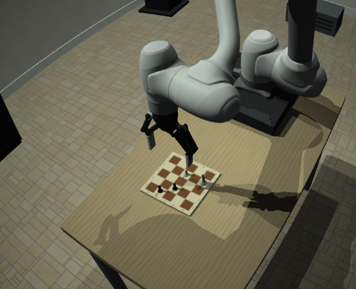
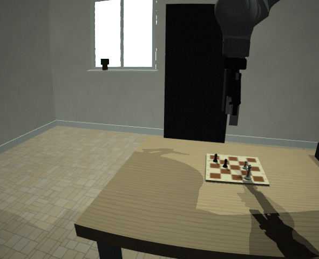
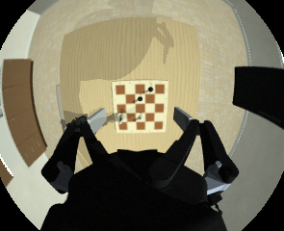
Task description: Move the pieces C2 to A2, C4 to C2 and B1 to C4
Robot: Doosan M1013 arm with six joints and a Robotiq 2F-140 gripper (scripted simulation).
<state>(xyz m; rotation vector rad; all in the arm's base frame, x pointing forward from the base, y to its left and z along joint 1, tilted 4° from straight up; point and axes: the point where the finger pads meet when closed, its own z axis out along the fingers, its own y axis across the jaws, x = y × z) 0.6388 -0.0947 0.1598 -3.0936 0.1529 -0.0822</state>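
Note:
A small chessboard [image 1: 181, 182] lies on the wooden table; it also shows in the exterior view [image 2: 235, 170] and the wrist view [image 3: 141, 106]. Two black pawns [image 1: 159, 189] [image 1: 174, 186] stand near its left edge. A grey pawn [image 1: 186, 173] and a taller grey piece [image 1: 203, 179] stand toward its far right side; they also show in the exterior view [image 2: 245, 164] [image 2: 248, 172]. All stand upright. My gripper [image 1: 168, 150] hangs well above the board's far left part, fingers wide open and empty.
The robot's dark base [image 1: 262, 108] sits on the table's far end behind the board. A tall black cabinet [image 2: 194, 72] stands against the wall beyond the table. The arm casts a long shadow [image 1: 265, 200] on the table right of the board.

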